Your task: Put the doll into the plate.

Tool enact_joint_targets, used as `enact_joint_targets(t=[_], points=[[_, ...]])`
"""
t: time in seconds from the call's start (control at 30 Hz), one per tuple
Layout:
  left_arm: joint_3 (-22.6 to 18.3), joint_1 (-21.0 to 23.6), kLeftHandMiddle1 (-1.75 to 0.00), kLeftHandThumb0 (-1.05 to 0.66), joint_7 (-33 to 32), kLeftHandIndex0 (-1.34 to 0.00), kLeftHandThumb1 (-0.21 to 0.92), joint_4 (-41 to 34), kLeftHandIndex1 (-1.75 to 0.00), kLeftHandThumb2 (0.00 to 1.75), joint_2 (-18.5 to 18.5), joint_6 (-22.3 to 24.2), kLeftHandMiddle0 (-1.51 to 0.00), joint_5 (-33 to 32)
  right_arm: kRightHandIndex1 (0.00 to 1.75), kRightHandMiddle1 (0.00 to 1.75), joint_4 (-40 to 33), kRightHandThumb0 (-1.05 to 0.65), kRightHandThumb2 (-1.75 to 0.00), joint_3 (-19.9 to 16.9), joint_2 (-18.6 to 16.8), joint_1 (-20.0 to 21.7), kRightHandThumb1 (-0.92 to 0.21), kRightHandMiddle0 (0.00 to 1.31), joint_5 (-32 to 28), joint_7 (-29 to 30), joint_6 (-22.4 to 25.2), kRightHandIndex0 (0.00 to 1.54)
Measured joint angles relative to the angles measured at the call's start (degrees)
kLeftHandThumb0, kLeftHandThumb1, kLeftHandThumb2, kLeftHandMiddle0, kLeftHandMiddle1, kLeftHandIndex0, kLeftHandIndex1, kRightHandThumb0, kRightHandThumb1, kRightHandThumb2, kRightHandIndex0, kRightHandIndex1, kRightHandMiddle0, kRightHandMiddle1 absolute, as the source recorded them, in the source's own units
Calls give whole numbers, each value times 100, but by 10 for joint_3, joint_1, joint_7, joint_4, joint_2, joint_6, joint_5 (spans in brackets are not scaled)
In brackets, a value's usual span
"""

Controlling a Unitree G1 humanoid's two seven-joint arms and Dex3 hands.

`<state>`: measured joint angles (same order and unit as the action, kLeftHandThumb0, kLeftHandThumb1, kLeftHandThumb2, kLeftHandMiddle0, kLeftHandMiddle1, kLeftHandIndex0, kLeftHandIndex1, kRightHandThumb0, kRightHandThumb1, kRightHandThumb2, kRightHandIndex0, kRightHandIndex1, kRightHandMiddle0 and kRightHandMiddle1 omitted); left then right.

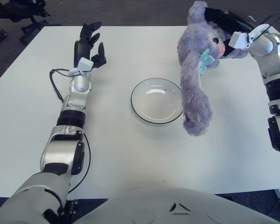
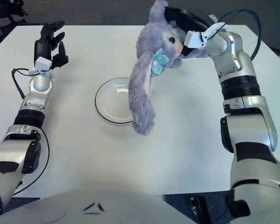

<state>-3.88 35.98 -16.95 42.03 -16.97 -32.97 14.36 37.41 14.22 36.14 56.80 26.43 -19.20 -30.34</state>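
Observation:
A fluffy purple bunny doll (image 1: pixel 194 79) with a teal bow hangs in the air, its head held by my right hand (image 1: pixel 226 25) at the far right of the table. Its long ear dangles down past the right rim of the plate (image 1: pixel 157 101), a clear round dish with a dark edge in the middle of the white table. The doll's lower end hangs just right of the plate (image 2: pixel 113 100). My left hand (image 1: pixel 87 43) is raised at the far left, fingers spread, holding nothing.
The white table (image 1: pixel 224 149) fills the view. A black office chair (image 1: pixel 18 11) stands on the dark floor beyond the table's far left corner. A black cable (image 1: pixel 58 88) loops beside my left forearm.

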Motion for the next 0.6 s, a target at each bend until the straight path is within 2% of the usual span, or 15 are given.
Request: enact_joint_targets(t=[0.17, 0.47, 0.6], points=[[3, 0, -66, -64, -15, -20, 92, 20, -80, 83, 3, -7, -43, 3, 175, 175, 28, 42, -111, 10, -11, 11, -47, 57, 1, 0, -31, 48], [9, -1, -69, -64, -24, -19, 92, 29, -82, 83, 9, -10, -42, 3, 175, 175, 54, 43, -116, 17, -40, 12, -43, 57, -5, -1, -89, 51], [11, -1, -70, -65, -26, -19, 92, 29, -82, 83, 12, -10, -42, 3, 175, 175, 65, 43, -117, 20, -52, 13, -43, 57, -6, -7, -102, 51]])
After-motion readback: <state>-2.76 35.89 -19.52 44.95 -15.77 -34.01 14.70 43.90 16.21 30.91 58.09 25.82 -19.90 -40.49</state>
